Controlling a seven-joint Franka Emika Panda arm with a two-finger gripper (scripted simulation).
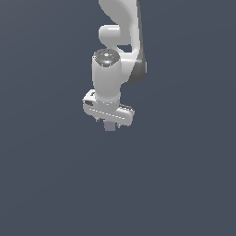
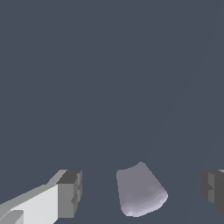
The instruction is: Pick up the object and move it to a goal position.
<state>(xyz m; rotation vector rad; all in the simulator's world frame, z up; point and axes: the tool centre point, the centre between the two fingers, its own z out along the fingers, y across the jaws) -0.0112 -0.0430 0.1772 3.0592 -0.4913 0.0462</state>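
A: Going from the exterior view's left, what was there?

B: Only dark slate-blue ground (image 1: pixel 41 175), plain and flat, with open room as far as the frame edge. Then, in the middle, the white arm (image 1: pixel 120 41) came down from the top edge, and its hand pointed downward.

A: And the gripper?

B: The gripper (image 1: pixel 109 123) sat under the hand. The block (image 1: pixel 109 126), pale grey-lavender and very small, showed just below the hand's lower edge.

A: Was it held?

B: No. In the wrist view the gripper (image 2: pixel 142 190) was spread wide. One finger (image 2: pixel 70 192) stood on one side of the block (image 2: pixel 141 190) and the other finger (image 2: pixel 213 189) on the other side. A gap of dark ground was visible between each finger and the block, so the pads were not touching it.

A: And further to the exterior view's right?

B: Again the same bare ground, with free space on every side of the hand. Whether the block lay on that ground could not be told.
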